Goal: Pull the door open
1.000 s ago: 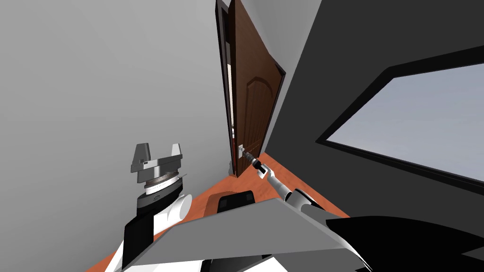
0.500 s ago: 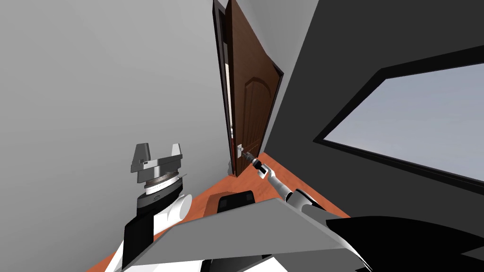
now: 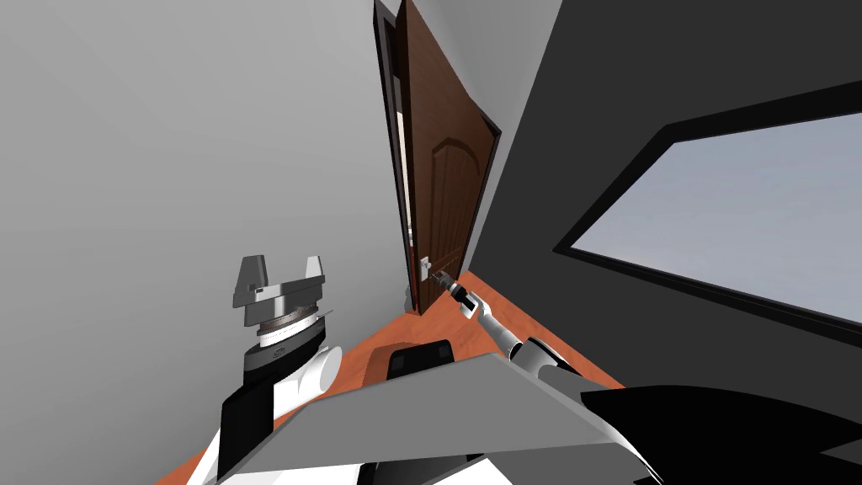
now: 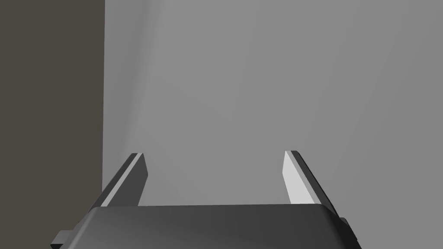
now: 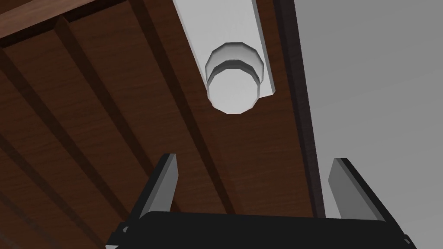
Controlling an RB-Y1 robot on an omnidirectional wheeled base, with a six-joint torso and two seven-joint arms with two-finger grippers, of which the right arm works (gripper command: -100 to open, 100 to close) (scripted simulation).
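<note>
A dark brown panelled door (image 3: 446, 194) stands ajar in its dark frame (image 3: 384, 93), with a narrow gap along its free edge. A white round knob (image 3: 424, 264) on a white plate sits near that edge. My right gripper (image 3: 438, 275) reaches toward it at arm's length. In the right wrist view the knob (image 5: 233, 88) lies beyond the open fingertips of the right gripper (image 5: 255, 181), not between them, against the door (image 5: 86, 108). My left gripper (image 3: 280, 274) is raised beside the chest, and the left gripper (image 4: 214, 177) is open with nothing in it.
A light grey wall (image 3: 168, 126) runs along the door's left. A dark wall (image 3: 589, 101) with a large window (image 3: 741, 219) closes in on the right. An orange-brown floor strip (image 3: 505, 316) leads to the door.
The whole head view has shifted, so I have turned slightly. The knob now sits a little apart from my right gripper's tips, which were at it before. The left arm is unchanged.
</note>
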